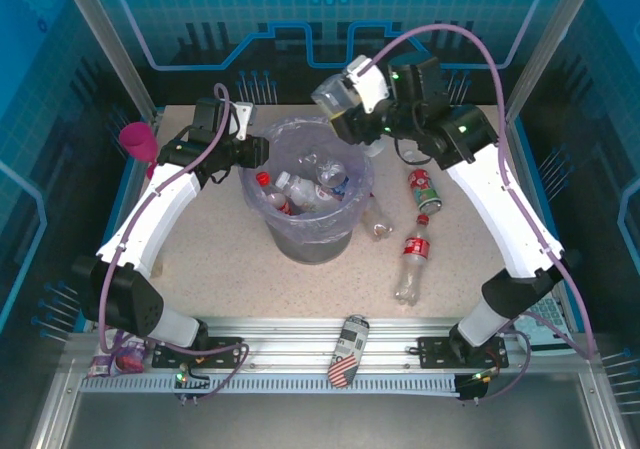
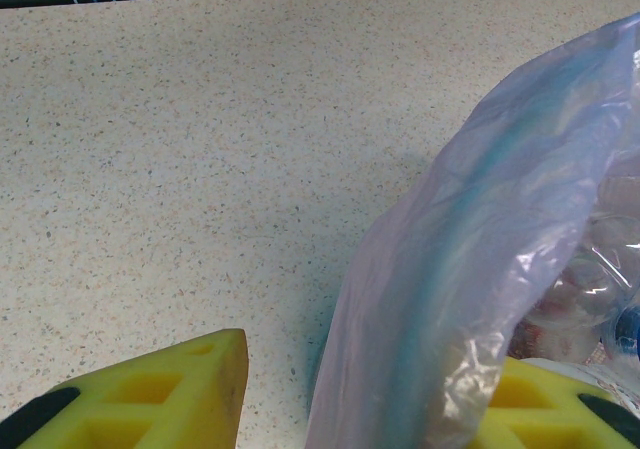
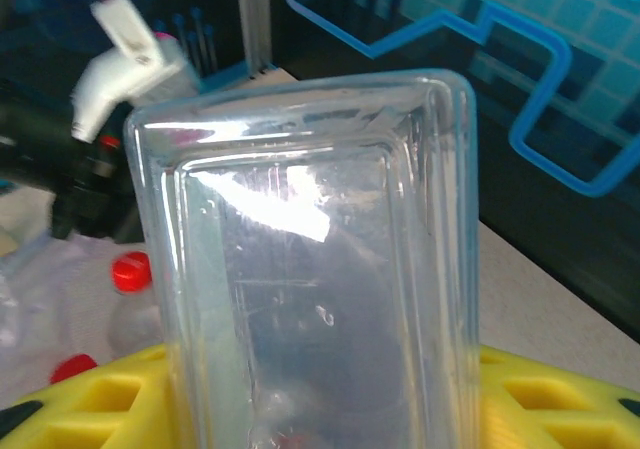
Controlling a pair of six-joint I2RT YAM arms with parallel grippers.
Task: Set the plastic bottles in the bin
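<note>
The bin (image 1: 300, 241), a grey bucket lined with a lavender bag, stands mid-table and holds several plastic bottles (image 1: 285, 191). My left gripper (image 1: 262, 152) is at its left rim, part open with the bag's edge (image 2: 450, 289) between the yellow fingers (image 2: 180, 399). My right gripper (image 1: 348, 117) hovers over the bin's far rim, shut on a clear plastic bottle (image 1: 335, 94). That bottle (image 3: 310, 269) stands between the right gripper's (image 3: 320, 379) yellow fingers. Two red caps (image 3: 130, 272) show below it.
Right of the bin lie a red-labelled bottle (image 1: 412, 259), a green and red can (image 1: 424, 191) and a clear bottle (image 1: 376, 219) against the bin. A patterned can (image 1: 346, 351) lies on the front rail. A pink goblet (image 1: 138, 144) stands at far left.
</note>
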